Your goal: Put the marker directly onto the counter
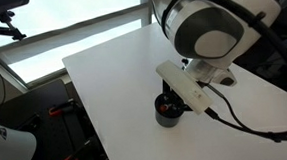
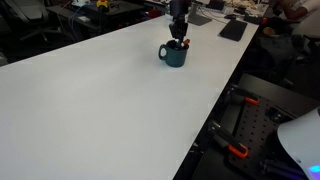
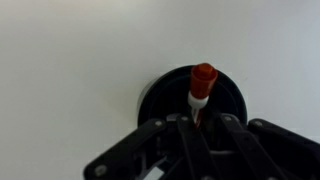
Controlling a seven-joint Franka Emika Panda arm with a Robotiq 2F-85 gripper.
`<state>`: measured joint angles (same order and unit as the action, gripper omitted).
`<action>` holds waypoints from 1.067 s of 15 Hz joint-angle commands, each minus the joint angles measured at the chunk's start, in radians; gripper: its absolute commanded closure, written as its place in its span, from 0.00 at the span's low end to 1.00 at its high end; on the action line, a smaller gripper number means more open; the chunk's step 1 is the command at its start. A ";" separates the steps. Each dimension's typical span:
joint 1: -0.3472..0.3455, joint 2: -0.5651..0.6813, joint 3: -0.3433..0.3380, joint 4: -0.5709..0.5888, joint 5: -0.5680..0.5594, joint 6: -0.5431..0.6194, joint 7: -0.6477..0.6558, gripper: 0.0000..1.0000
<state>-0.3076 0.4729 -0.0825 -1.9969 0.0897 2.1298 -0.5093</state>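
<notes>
The marker (image 3: 203, 80), with an orange-red cap and white body, stands in the round black cup (image 3: 158, 98) in the wrist view. My gripper (image 3: 200, 126) is directly over the cup, its fingers shut on the marker's upper body. In both exterior views the gripper (image 1: 174, 89) (image 2: 178, 31) reaches down into the cup (image 1: 167, 113) (image 2: 173, 56). The marker's red tip (image 2: 184, 43) shows at the cup's mouth. The cup stands on the white counter (image 1: 114, 82) (image 2: 100, 100) (image 3: 70, 50).
The counter's edge drops to a dark surface with red-handled clamps (image 2: 238, 152). A dark keyboard (image 2: 232, 30) and clutter lie beyond the far end. A cable (image 1: 249, 126) trails from the wrist over the counter.
</notes>
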 commanded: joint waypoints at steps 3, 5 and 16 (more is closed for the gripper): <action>0.007 -0.124 -0.002 -0.031 -0.011 -0.007 0.000 0.95; 0.008 -0.159 -0.004 -0.040 -0.008 -0.005 -0.007 0.95; 0.024 -0.222 0.015 -0.028 0.037 -0.014 -0.121 0.95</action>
<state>-0.2928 0.2845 -0.0803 -2.0073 0.0974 2.1298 -0.5641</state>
